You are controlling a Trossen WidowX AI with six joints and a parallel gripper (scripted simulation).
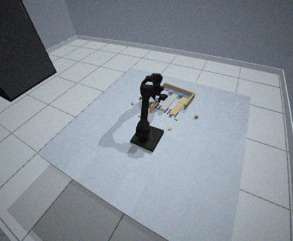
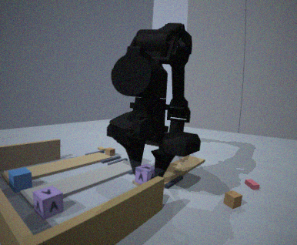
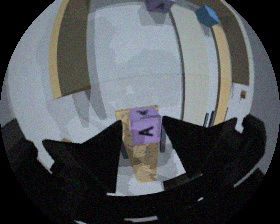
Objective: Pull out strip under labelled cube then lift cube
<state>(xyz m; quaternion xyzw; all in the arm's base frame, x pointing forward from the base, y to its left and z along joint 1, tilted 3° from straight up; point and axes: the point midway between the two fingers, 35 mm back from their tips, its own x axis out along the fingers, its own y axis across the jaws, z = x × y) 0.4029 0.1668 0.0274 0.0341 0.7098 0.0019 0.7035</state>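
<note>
A purple cube (image 1: 156, 100) (image 2: 144, 174) (image 3: 145, 131) with a dark letter A rests on the far end of a wooden strip (image 2: 196, 161) (image 3: 145, 170), outside the frame's back area. My gripper (image 1: 159, 98) (image 2: 148, 172) (image 3: 142, 121) is low over that strip, partly open, with one finger on each side of this cube. The wrist view shows gaps beside the cube. A second purple lettered cube (image 1: 171, 92) (image 2: 48, 202) (image 3: 160, 4) sits near the frame's back. A blue cube (image 1: 181, 95) (image 2: 20, 179) (image 3: 208, 16) is by the far ends of a pale strip (image 2: 89, 178) (image 3: 194, 60) and a tan strip (image 2: 64, 166) (image 3: 223, 80).
A wooden three-sided frame (image 1: 179, 89) (image 2: 105, 210) (image 3: 72, 50) surrounds the strips' far ends. Thin dark rails (image 2: 175, 182) flank the strips. A brown cube (image 2: 232, 199) and a red block (image 1: 132, 103) (image 2: 251, 184) lie outside one side wall; an orange cube (image 1: 196, 116) lies beyond the other.
</note>
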